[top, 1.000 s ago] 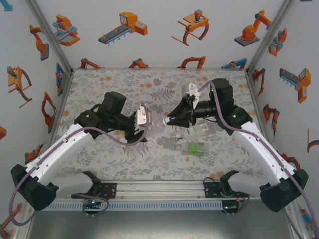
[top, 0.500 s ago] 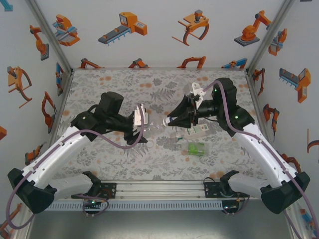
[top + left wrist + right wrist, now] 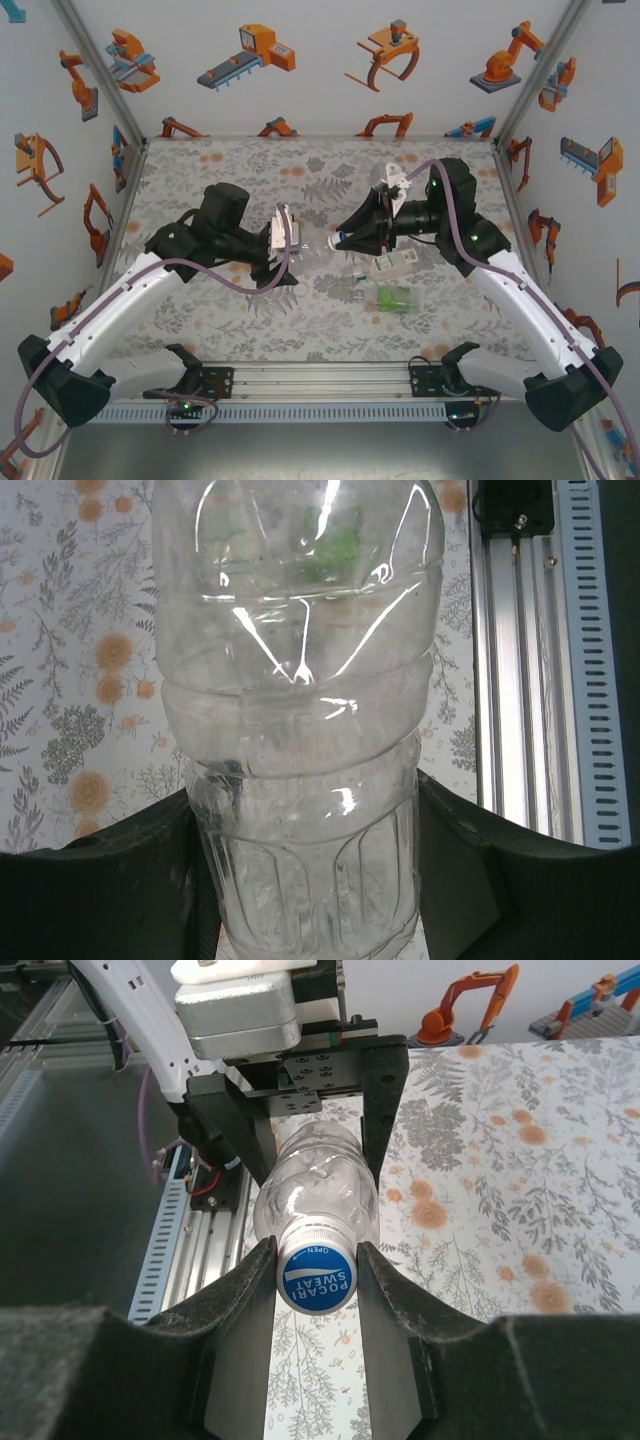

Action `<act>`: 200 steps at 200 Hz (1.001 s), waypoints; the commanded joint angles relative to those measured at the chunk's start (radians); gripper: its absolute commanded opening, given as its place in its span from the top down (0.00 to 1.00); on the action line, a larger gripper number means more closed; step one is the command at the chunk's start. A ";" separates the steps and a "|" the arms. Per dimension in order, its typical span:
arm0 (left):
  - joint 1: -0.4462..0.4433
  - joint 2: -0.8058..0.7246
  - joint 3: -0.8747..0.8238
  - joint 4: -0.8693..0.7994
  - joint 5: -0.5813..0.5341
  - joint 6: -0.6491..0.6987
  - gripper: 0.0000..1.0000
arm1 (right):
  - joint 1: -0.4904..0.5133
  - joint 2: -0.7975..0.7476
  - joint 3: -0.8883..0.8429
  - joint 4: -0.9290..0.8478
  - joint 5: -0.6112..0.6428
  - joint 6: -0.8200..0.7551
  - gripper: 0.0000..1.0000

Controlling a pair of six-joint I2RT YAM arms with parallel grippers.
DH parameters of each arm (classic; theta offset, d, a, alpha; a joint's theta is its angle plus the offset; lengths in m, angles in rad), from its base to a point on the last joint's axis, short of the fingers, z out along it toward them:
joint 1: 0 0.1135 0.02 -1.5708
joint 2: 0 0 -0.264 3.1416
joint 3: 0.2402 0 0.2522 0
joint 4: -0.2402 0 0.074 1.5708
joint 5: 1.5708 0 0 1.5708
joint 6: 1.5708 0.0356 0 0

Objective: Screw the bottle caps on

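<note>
Gripping a clear bottle (image 3: 300, 680) around its body with the left tool (image 3: 310, 865). Pinching the blue Pocari Sweat cap (image 3: 317, 1276) at that bottle's mouth with the right tool (image 3: 317, 1260).

We see a flowered counter (image 3: 200, 170); on it lie a labelled bottle and a green bottle, close together.

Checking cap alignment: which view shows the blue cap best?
Right wrist: the blue cap faces the lens, print legible, pinched by the right gripper at the mouth of the bottle. Top external: a pale speck at that gripper's tip. Left wrist: the bottle's body.
</note>
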 commanded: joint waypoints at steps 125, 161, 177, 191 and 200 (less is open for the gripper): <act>-0.009 -0.051 -0.060 0.286 0.045 -0.103 1.00 | 0.023 -0.095 -0.155 0.264 0.215 0.316 1.00; -0.008 -0.045 -0.080 0.329 -0.045 -0.120 1.00 | 0.043 -0.101 -0.138 0.141 0.471 0.564 1.00; -0.008 -0.031 -0.075 0.336 -0.109 -0.132 1.00 | 0.060 -0.106 -0.120 0.059 0.591 0.677 1.00; -0.009 -0.020 -0.073 0.346 -0.163 -0.140 1.00 | 0.077 -0.116 -0.110 -0.010 0.715 0.793 1.00; -0.008 -0.015 -0.072 0.350 -0.181 -0.142 1.00 | 0.082 -0.117 -0.102 -0.054 0.778 0.871 1.00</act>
